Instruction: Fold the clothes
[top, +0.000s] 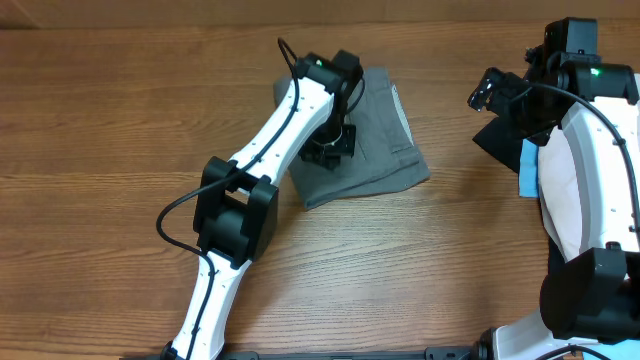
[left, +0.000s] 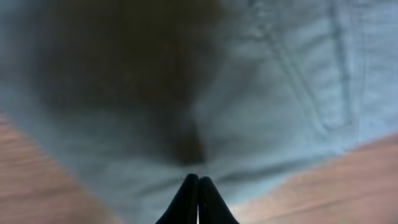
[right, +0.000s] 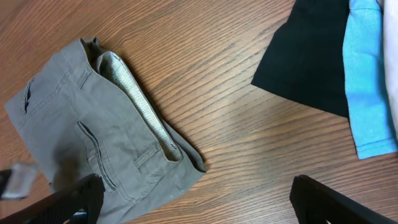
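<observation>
- Left gripper (left: 198, 200): I see its jaws pressed together over the folded grey shorts (top: 385, 150), mid-table (top: 100, 120).
- Right gripper (right: 196, 208): jaws wide, holding nothing, near the black garment (right: 311, 56) and light-blue garment (right: 367, 81).

**Overhead.** Fixed above, facing straight down. It is my widest view and takes in the wooden tabletop (top: 100, 120) from near edge to far.

**Left wrist.** Looks down past the left fingers (left: 186, 202), pressed together at the frame's lower edge. It sits so near the grey shorts (left: 280, 93) that I get mostly blur.

**Right wrist.** Higher and tilted down, with the right fingers (right: 336, 205) spread at the lower corners.

**Shared.** All three views show the shorts. The overhead and right wrist views both show the black piece (right: 311, 56) and light-blue piece (right: 367, 81).
</observation>
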